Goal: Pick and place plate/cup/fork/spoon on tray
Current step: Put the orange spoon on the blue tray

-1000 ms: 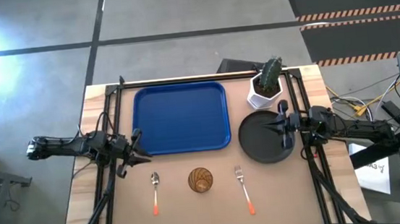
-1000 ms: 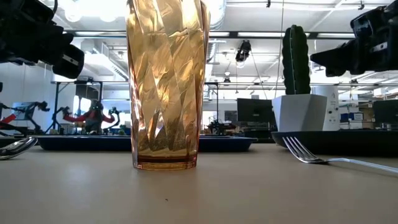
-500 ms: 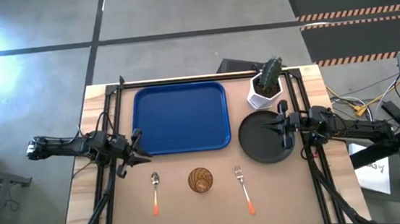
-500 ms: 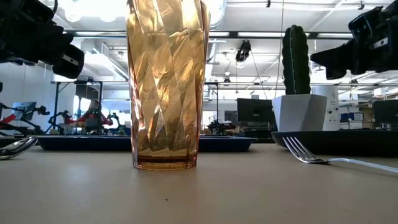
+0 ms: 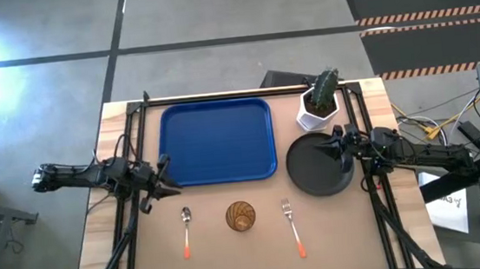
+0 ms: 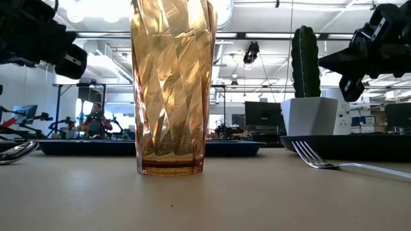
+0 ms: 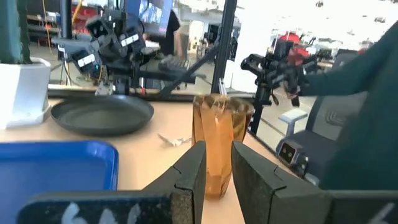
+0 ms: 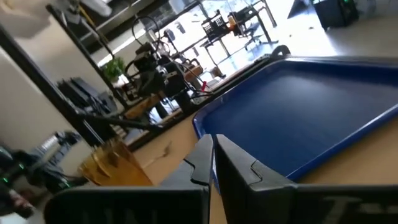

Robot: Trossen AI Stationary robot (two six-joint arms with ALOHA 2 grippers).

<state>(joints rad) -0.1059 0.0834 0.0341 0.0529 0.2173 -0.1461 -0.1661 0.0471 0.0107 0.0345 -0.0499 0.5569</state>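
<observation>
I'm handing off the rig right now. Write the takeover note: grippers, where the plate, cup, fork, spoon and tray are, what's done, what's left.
Left gripper: empty, fingers slightly apart, hovering by the tray's left edge.
Right gripper: fingers nearly shut, empty, over the plate's right side.
Tray: far centre of the table, nothing on it.
Plate: right of the tray, in front of the cactus pot.
Near row, left to right: spoon, cup upright, fork.
Done: nothing placed.
Left: all four items.

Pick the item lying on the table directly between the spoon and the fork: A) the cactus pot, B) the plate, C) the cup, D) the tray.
C: in the high view the cup stands between the spoon and the fork.
</observation>
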